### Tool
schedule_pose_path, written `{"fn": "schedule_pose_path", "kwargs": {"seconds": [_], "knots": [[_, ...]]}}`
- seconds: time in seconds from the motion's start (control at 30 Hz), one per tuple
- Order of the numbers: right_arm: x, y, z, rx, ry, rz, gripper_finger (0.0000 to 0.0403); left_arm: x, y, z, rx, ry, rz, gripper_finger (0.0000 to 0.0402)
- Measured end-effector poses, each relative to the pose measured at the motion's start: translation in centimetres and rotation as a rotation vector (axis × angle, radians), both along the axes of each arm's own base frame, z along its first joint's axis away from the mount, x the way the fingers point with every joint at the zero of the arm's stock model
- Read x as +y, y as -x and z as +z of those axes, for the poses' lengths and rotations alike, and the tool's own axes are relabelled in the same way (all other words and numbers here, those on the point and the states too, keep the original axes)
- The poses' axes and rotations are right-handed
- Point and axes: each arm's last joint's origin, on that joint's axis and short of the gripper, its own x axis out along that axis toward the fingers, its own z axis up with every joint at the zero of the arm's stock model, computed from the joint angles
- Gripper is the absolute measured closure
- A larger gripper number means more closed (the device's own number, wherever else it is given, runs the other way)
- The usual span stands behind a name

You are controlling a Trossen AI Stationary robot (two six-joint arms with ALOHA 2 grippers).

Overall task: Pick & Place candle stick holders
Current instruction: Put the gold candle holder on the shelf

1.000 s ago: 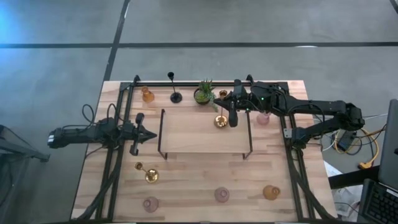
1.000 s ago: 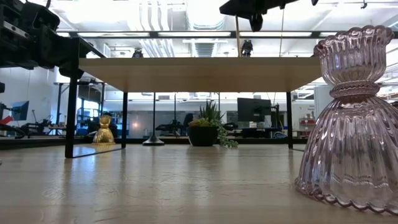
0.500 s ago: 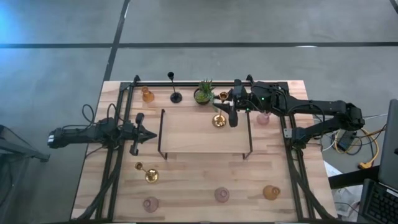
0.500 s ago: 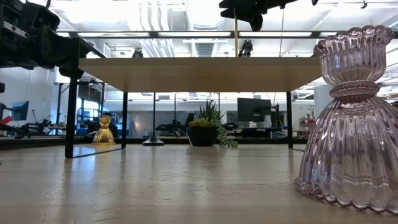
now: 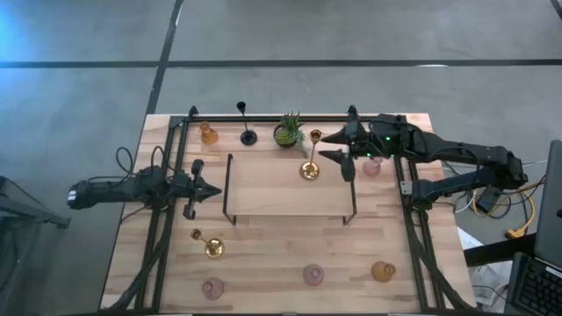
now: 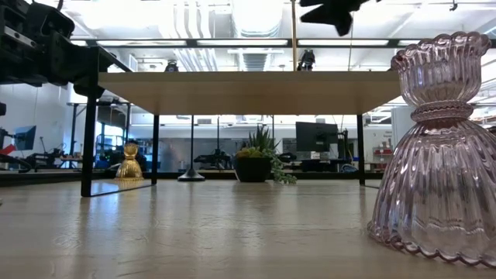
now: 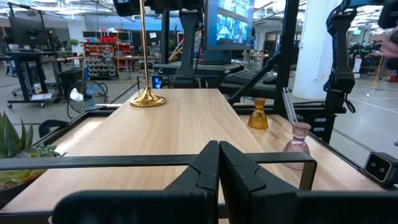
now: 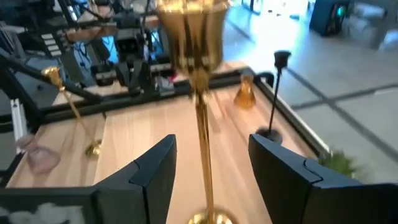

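A slim tall gold candle stick holder (image 5: pixel 309 167) stands upright on its round foot on the raised wooden shelf (image 5: pixel 272 189), near the shelf's far right corner. My right gripper (image 5: pixel 332 149) hangs open just to its right. In the right wrist view the two fingers stand apart on either side of the gold stem (image 8: pixel 202 124) without touching it. My left gripper (image 5: pixel 202 189) waits shut at the shelf's left side. On the table stand a black tall holder (image 5: pixel 247 127), a second gold holder (image 5: pixel 209 246), and pink (image 5: pixel 313 275) and amber (image 5: pixel 382 271) glass holders.
A small potted plant (image 5: pixel 288 132) sits behind the shelf, next to the black holder. A pink holder (image 5: pixel 372 167) stands right of the shelf under my right arm. Another pink holder (image 6: pixel 438 147) is at the near edge. Black frame rails (image 5: pixel 167 219) run along both sides.
My right gripper has opened and let go of the gold holder's stem, then drawn back toward the table's right edge. The gold holder stays upright on the shelf where it was set.
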Motion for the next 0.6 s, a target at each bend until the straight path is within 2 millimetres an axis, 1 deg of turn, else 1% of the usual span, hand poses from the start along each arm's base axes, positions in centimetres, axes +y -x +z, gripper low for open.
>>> {"fn": "schedule_pose_path", "kwargs": {"seconds": [0.1,0.33,0.43,0.6], "knots": [[0.3,1.4,0.2,0.030,-0.038,0.006,0.0212,0.0,0.0,0.0,0.000,0.000,0.000,0.0387],[1.2,4.1,0.2,0.104,-0.142,0.096,0.0229,0.0,0.0,0.0,0.000,0.000,0.000,0.0387],[1.7,4.9,0.2,0.122,-0.155,0.128,0.0241,0.0,0.0,0.0,0.000,0.000,0.000,0.0387],[2.4,5.5,-0.3,0.149,-0.160,0.165,0.0270,0.0,0.0,0.0,0.000,0.000,0.000,0.0387]]}}
